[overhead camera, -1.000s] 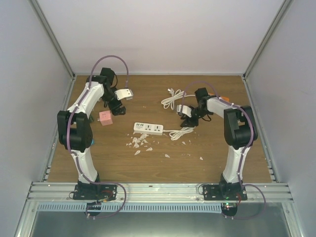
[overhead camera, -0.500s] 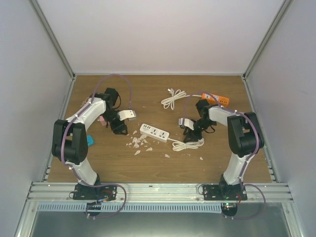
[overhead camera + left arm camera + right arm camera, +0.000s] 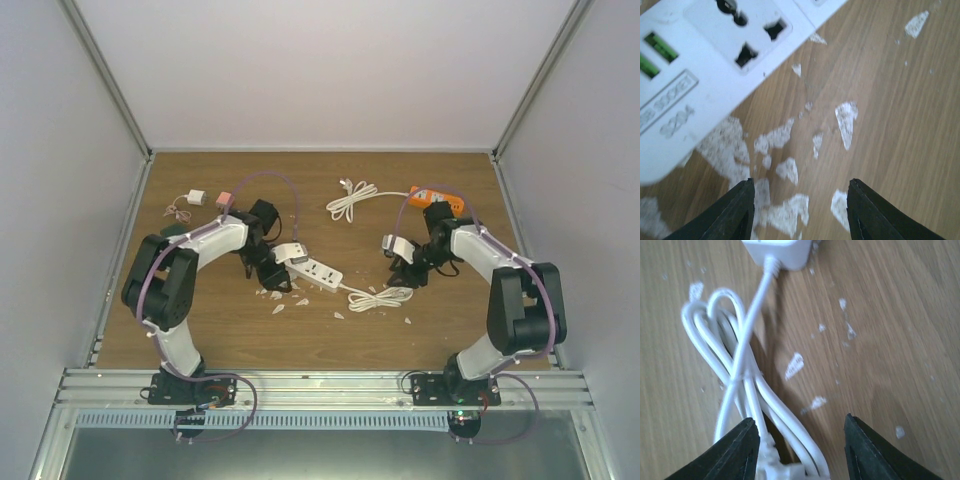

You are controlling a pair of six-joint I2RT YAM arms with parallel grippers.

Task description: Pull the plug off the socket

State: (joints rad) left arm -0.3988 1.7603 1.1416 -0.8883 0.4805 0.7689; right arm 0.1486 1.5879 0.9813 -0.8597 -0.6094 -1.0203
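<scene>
Left gripper (image 3: 800,185) brought to left end of power strip (image 3: 312,268), fingers narrowed yet apart, nothing held. Right gripper (image 3: 801,422) parted, empty, above coiled cord (image 3: 740,385) right of strip. Sockets (image 3: 760,42) in view found empty; bracing judged underway.

On the table (image 3: 200,335), centrally a power strip (image 3: 314,270), scraps (image 3: 277,307) before its left end, its coiled cord (image 3: 381,296) just right; behind, another coiled cable (image 3: 349,198), a second power strip (image 3: 438,200) rightward, an adapter (image 3: 196,198) leftward.
</scene>
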